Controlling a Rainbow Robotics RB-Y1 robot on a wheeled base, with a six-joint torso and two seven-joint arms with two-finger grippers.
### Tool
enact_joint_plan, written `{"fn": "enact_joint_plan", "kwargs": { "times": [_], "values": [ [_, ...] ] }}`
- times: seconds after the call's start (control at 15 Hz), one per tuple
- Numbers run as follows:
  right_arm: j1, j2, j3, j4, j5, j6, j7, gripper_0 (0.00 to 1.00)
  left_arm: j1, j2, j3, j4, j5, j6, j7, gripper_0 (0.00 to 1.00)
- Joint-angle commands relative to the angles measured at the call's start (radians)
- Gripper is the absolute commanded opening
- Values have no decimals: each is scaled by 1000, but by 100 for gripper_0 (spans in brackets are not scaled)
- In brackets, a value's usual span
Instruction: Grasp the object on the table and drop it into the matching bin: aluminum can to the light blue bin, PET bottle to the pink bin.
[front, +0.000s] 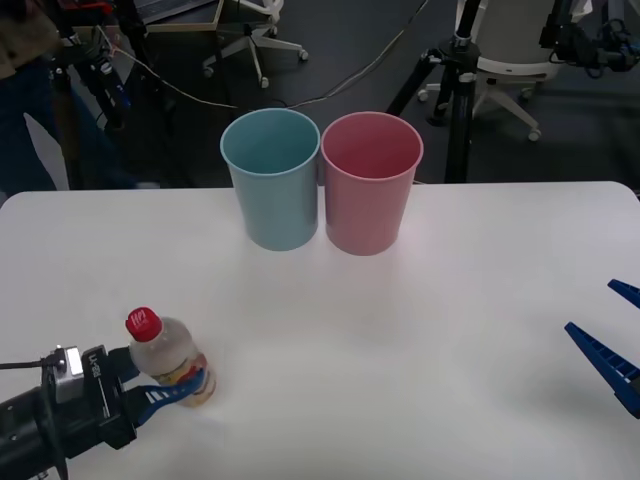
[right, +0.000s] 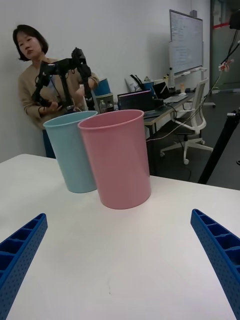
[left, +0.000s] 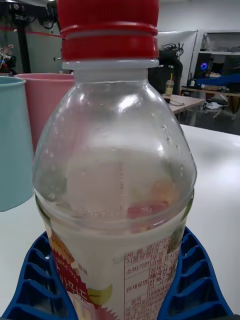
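Standing upright at lower left of the front view, PET bottle (front: 170, 358) on the table (front: 400, 340), left gripper (front: 185, 388) clenched around its labelled lower body; blue fingers (left: 192, 280) wrap both sides. Looks empty, so probably light; thin clear wall likely flexes, smooth label may slip. Low hold on the label band seems sound. Pink bin (front: 370, 182) upper centre, touching light blue bin (front: 272, 178). Right gripper (front: 612, 345) spread apart, idle at right edge.
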Motion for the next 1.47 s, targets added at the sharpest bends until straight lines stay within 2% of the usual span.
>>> {"fn": "enact_joint_plan", "kwargs": {
  "times": [0.07, 0.47, 0.6, 0.8, 0.87, 1.2, 1.47],
  "values": [
    [0, 0, 0, 0, 0, 0, 0, 100, 52, 24, 53, -99, -10, 11, 109, 0],
    [0, 0, 0, 0, 0, 0, 0, 100, 20, 99, 84, -207, 21, 54, 169, 0],
    [0, 0, 0, 0, 0, 0, 0, 100, -26, 133, 86, -225, 21, 74, 192, 0],
    [0, 0, 0, 0, 0, 0, 0, 100, -101, 139, 80, -230, 19, 98, 227, 0],
    [0, 0, 0, 0, 0, 0, 0, 100, -140, 142, 58, -230, 18, 116, 290, 0],
    [0, 0, 0, 0, 0, 0, 0, 100, -247, 150, -52, -316, 10, 342, 373, 0],
    [0, 0, 0, 0, 0, 0, 0, 100, -396, 245, -218, -383, 12, 543, 416, 0]
  ]
}}
